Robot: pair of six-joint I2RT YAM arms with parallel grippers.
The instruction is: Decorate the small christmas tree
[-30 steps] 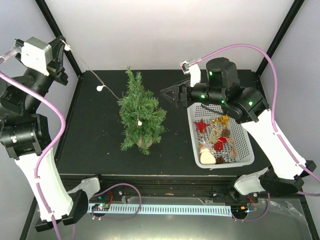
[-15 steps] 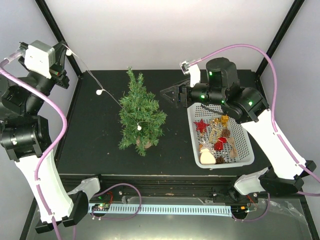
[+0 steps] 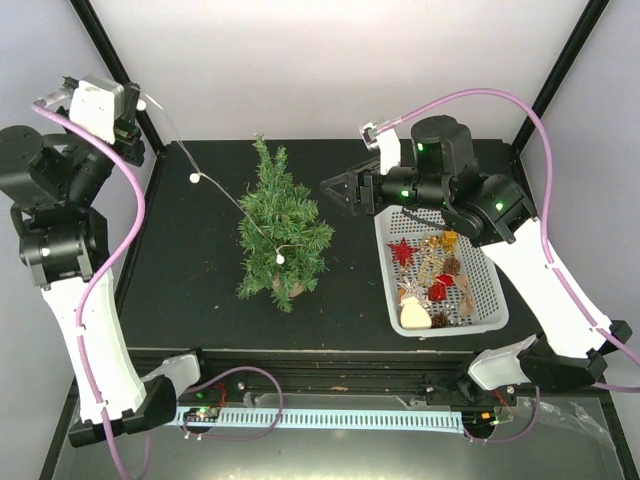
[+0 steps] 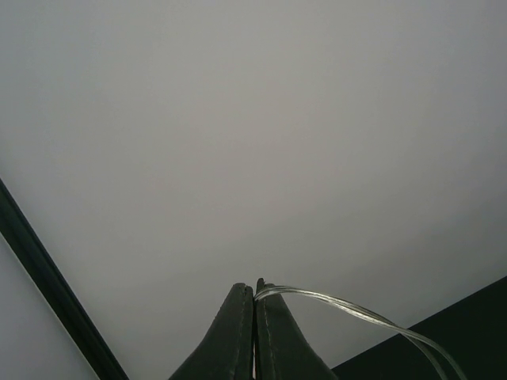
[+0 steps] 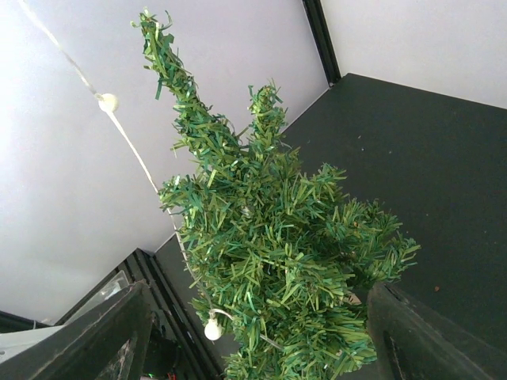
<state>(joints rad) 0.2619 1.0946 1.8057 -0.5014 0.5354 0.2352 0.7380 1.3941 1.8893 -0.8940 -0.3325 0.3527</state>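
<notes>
While our left gripper (image 3: 133,100) hangs high at the far left corner, its two fingers are pressed together on a thin clear light string (image 3: 215,186). That string runs down to the small christmas tree (image 3: 280,225). We see one little white bulb (image 3: 194,178) on it in the air and a second bulb (image 3: 280,257) low on the branches. The tree stands upright near the middle of the black table (image 3: 180,290). Our right gripper (image 3: 345,188) is spread wide just right of the tree, touching nothing. A white basket (image 3: 497,300) with a red star (image 3: 402,250) and other ornaments sits on the right side.
</notes>
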